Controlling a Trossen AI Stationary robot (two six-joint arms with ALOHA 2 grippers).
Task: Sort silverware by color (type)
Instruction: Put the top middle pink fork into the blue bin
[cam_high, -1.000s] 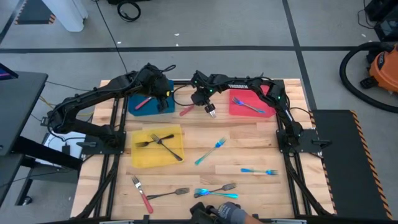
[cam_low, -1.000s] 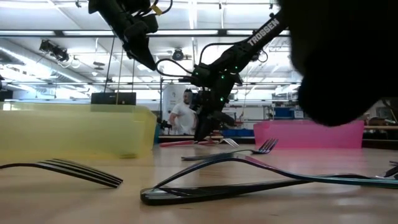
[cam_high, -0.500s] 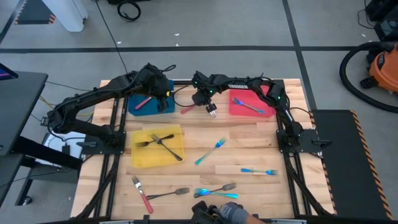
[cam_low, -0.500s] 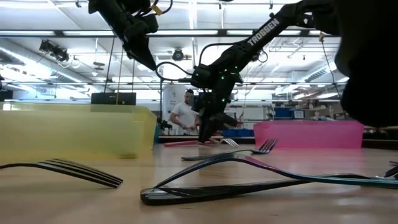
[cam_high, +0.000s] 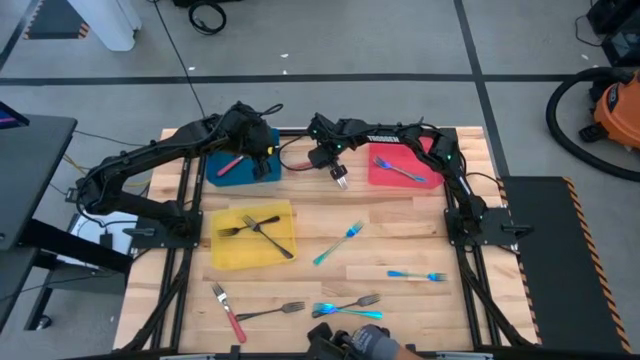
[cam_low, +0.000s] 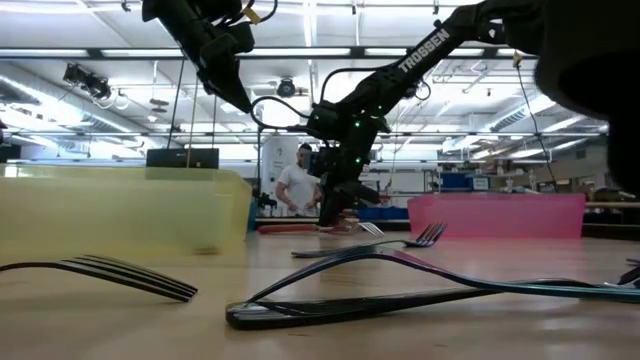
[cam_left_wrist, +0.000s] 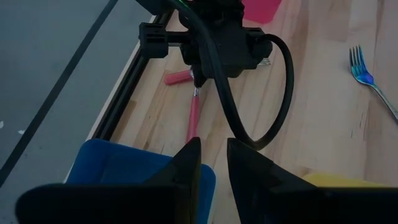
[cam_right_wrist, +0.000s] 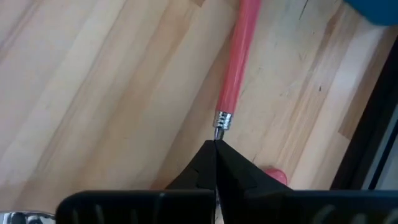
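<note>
My right gripper stands left of the red tray, shut on a red-handled fork whose handle points toward the blue tray. The end of a second red handle lies just behind it. My left gripper hovers over the blue tray, narrowly open and holding nothing; one red fork lies in that tray. Two dark forks lie in the yellow tray, and a blue fork lies in the red tray. My right gripper pinches the red fork at its silver neck, just past the handle, between its two fingertips. It comes from above, pointing down, with the fingers across the fork. The handle runs low over the boards; whether it rests on them I cannot tell.
Loose on the near half of the table are blue forks, dark forks and a red fork. A person's hand is at the near edge. The table frame's rail runs along the far edge.
My right gripper has crept slightly toward the far edge, and the red fork's handle has swung with it from slanting to nearly level toward the blue tray. A dark shape close to the low camera has drawn back to the right.
</note>
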